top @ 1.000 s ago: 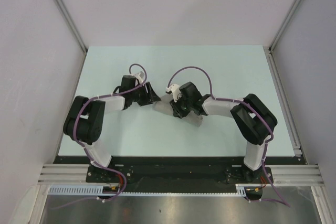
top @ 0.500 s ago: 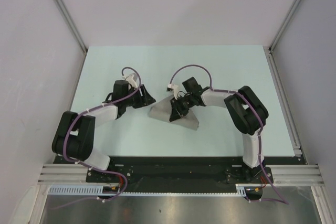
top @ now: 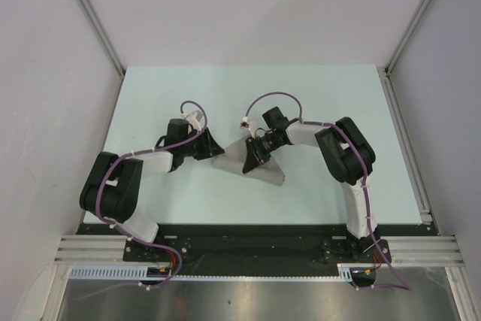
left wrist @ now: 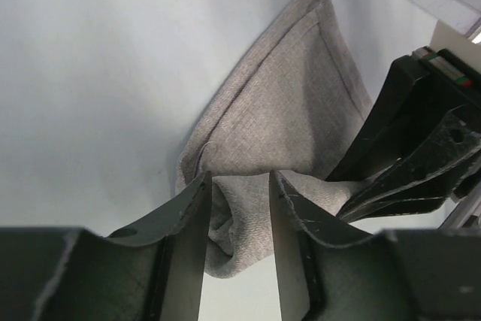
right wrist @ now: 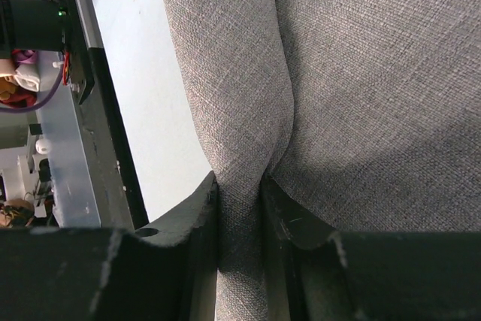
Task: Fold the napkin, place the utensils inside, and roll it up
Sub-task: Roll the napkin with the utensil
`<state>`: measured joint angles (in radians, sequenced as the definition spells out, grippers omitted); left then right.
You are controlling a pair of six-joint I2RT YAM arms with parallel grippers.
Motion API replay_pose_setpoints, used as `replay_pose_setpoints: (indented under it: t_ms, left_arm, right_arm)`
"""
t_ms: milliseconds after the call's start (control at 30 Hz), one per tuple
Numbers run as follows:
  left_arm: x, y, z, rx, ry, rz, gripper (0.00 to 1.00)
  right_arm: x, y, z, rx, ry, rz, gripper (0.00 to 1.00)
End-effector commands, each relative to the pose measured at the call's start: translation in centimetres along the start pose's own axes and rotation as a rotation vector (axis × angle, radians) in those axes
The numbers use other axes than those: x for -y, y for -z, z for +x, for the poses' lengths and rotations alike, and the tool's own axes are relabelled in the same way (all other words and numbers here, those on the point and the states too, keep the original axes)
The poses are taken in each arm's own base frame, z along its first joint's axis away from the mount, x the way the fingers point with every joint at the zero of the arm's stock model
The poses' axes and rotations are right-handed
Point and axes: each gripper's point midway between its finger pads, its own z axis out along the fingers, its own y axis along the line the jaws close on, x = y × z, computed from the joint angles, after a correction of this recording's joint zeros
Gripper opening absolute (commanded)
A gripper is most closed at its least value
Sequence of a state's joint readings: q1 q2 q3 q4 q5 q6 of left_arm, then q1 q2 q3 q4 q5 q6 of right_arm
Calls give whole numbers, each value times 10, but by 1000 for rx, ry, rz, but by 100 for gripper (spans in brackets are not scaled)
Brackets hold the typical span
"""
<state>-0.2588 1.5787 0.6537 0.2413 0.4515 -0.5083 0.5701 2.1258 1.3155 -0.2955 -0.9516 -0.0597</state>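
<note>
The grey-beige napkin (top: 269, 171) lies mid-table, folded into a rough triangle with a rolled, raised fold along it. My left gripper (top: 216, 149) is at the napkin's left tip. In the left wrist view the gripper (left wrist: 239, 182) has its fingers closing around the bunched, rolled end of the napkin (left wrist: 293, 110). My right gripper (top: 252, 157) is over the napkin's middle. In the right wrist view the gripper (right wrist: 240, 186) is shut on a pinched ridge of the napkin (right wrist: 376, 73). The right gripper's black body shows in the left wrist view (left wrist: 421, 133). The black utensil is hidden or out of view.
The pale blue table (top: 316, 103) extends behind and to both sides of the napkin. Grey walls with metal rails (top: 90, 13) enclose it. The black base rail (top: 248, 242) runs along the near edge.
The napkin lies much as it did before. The left gripper has shifted slightly at the napkin's left tip. The right arm's elbow has swung in while its gripper stays on the fold.
</note>
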Motion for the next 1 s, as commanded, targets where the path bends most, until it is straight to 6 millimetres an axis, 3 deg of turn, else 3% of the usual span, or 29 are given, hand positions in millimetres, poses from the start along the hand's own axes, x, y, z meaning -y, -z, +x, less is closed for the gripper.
replay_pose_setpoints:
  t_ms: [0,100,233,300,400,533,567,633,667,733,800,967]
  left_arm:
    - [0,-6,4,-16,3,16,37]
    - [-2,-8,8,-27,13,13,28]
    - [-5,-10,10,-35,21,3,6]
    - [-7,-11,11,-40,30,-3,0]
    - [-10,-15,12,-51,47,-15,0]
    - [-16,-21,12,-60,71,-38,0]
    - [-17,-23,9,-55,72,-40,0]
    - [-19,-27,10,-62,87,-40,0]
    - [-18,-28,7,-60,87,-35,0]
    - [-18,-30,7,-61,93,-35,0]
    - [-18,-31,5,-59,92,-33,0]
    - [-22,-33,6,-67,98,-44,0]
  right_arm:
    - [3,-10,26,-85,-90,-8,26]
    - [4,-9,23,-81,-86,-2,27]
    - [5,-6,18,-73,-84,10,29]
    - [5,-4,13,-63,-77,29,36]
    - [2,8,-3,-8,-36,96,50]
    - [0,36,-33,109,66,277,56]
    - [-8,46,-44,151,109,318,57]
    - [0,57,-49,199,159,455,58]
    - [-14,58,-54,211,236,488,59]
    - [-12,58,-52,219,302,588,59]
    - [-25,51,-52,219,396,614,62]
    - [-24,32,-38,153,466,656,64]
